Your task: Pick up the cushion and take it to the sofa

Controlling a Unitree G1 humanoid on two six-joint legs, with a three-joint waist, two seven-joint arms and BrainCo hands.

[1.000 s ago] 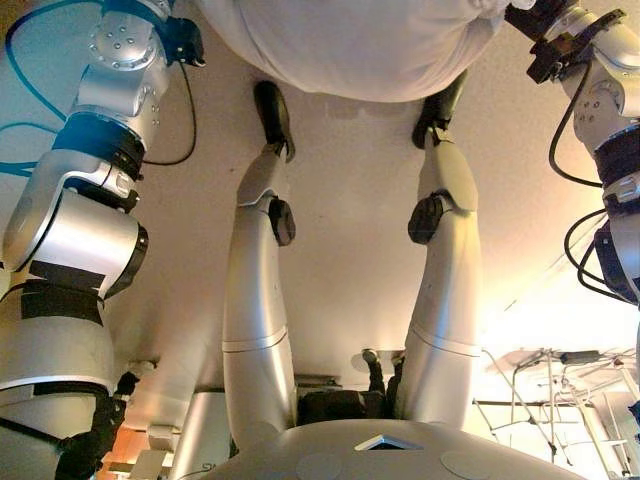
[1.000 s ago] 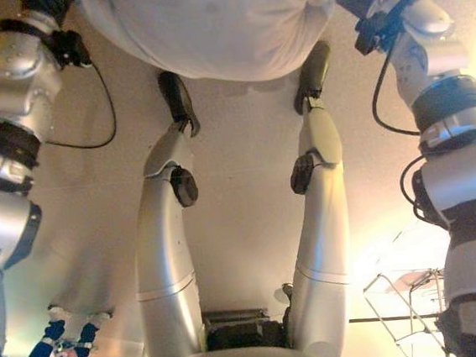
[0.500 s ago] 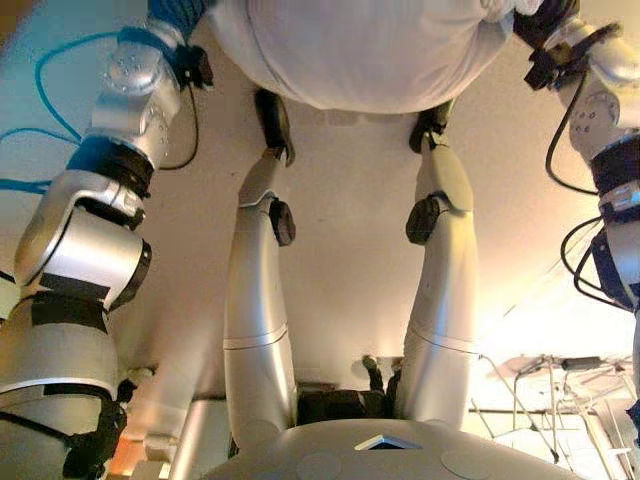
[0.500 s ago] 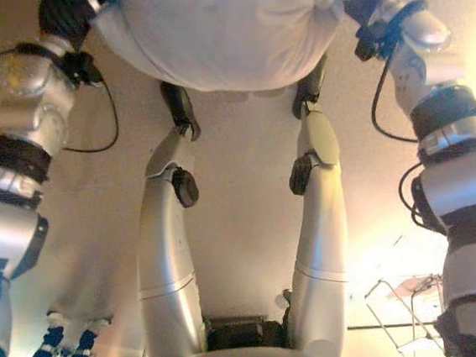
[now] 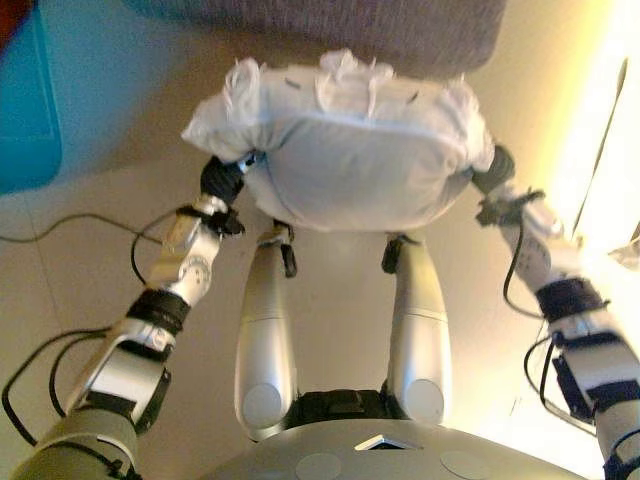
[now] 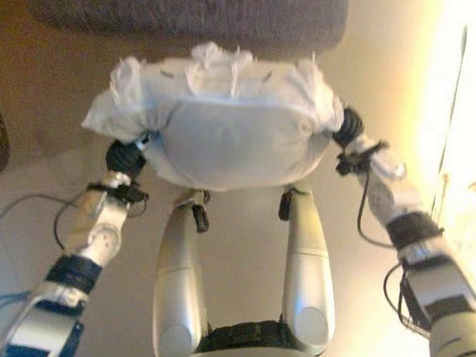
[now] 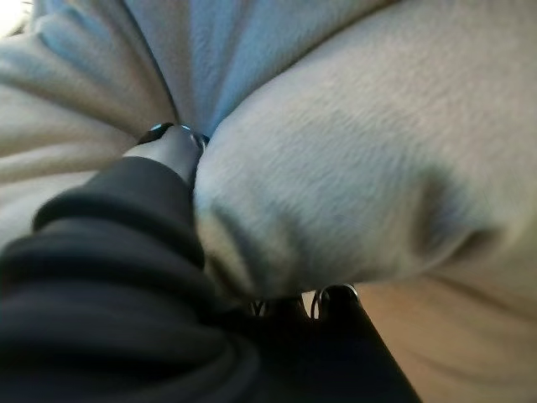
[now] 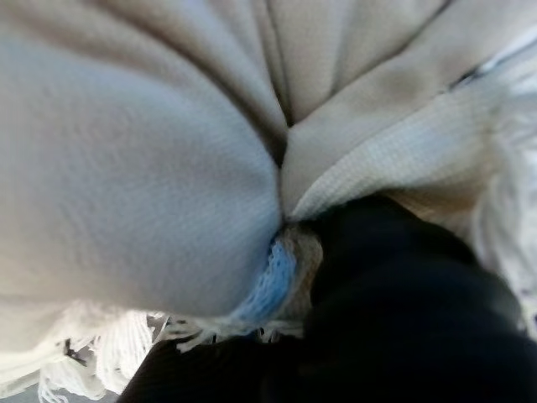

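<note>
My left hand is sunk into the cushion at its left end; in my left wrist view a thumb presses into a deep fold of the pale cloth and dark tips show under the bulge, so I read this hand as clamped on the cushion; my right hand is buried at the right end, the cloth creased tightly round it, but its fingers are hidden in the folds and I cannot tell how they stand.

The cushion hangs between my two hands, clear of the floor, in front of my chest, its fringed edge turned away from me.

What has changed in the last second: a moment ago the cushion filled the top of my eye views, close and high, and my arms ran up past the edges; now it is lifted higher, though it sits lower in the views, my arms reach forward beneath it, and the whole picture has shifted, so my head has moved too; a grey sofa edge has come into sight just beyond the cushion, with a blue thing off to my left.

I judge from this that the lift is done and the carry is nearly over; what is left is to bring the cushion over the seat and let both hands go together, so that neither end drops first.
</note>
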